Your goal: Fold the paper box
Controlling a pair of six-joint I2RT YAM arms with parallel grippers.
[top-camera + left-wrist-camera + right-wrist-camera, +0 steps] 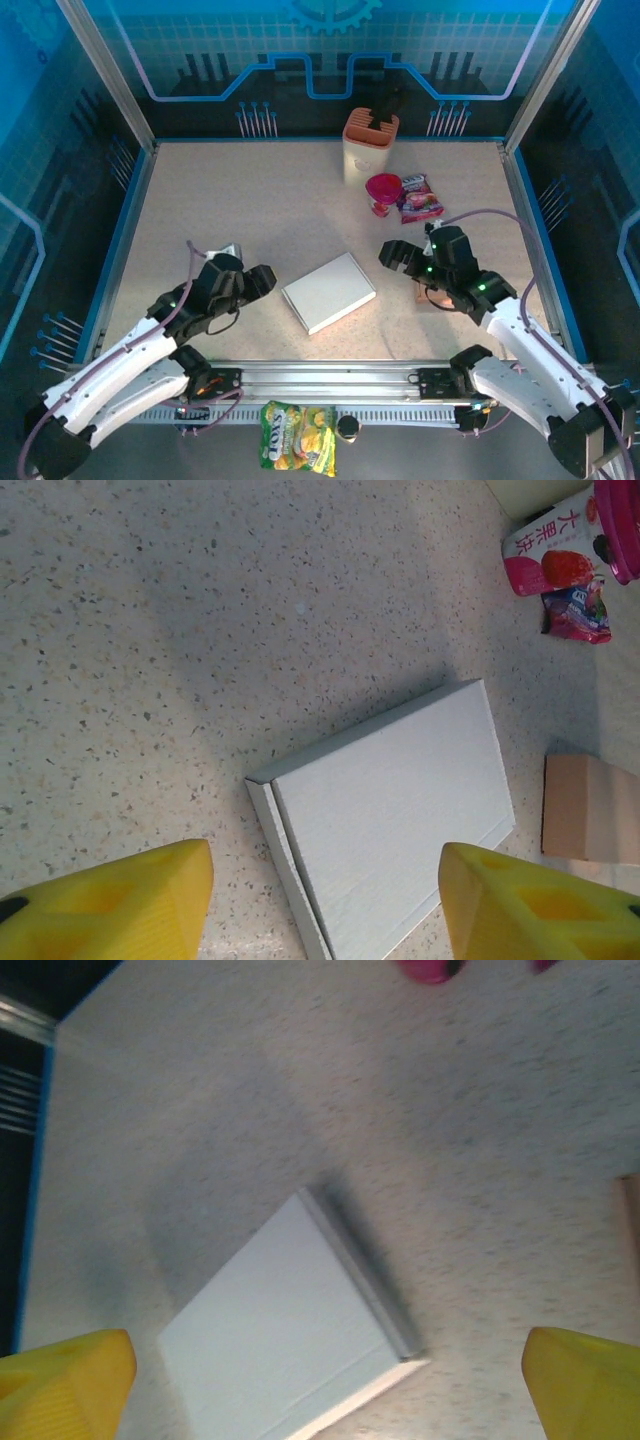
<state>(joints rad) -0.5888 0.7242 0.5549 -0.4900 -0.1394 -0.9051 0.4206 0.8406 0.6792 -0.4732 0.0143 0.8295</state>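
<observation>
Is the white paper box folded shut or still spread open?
Folded shut. The paper box lies flat on the table as a closed rectangle, lid down, its side wall showing along one edge.

Readable txt: 1 item, the pink-lidded cup.
You get pink Chinese chars on the pink-lidded cup (pixel 548 555) in left wrist view, approx. "大果块", 3rd char unsure. Purple wrapper (pixel 577 615) touching it has small print, too blurry to read. Yellow-green snack bag (pixel 298 450) below the rail in top view: blue brand lettering, you can't make out the letters.
</observation>
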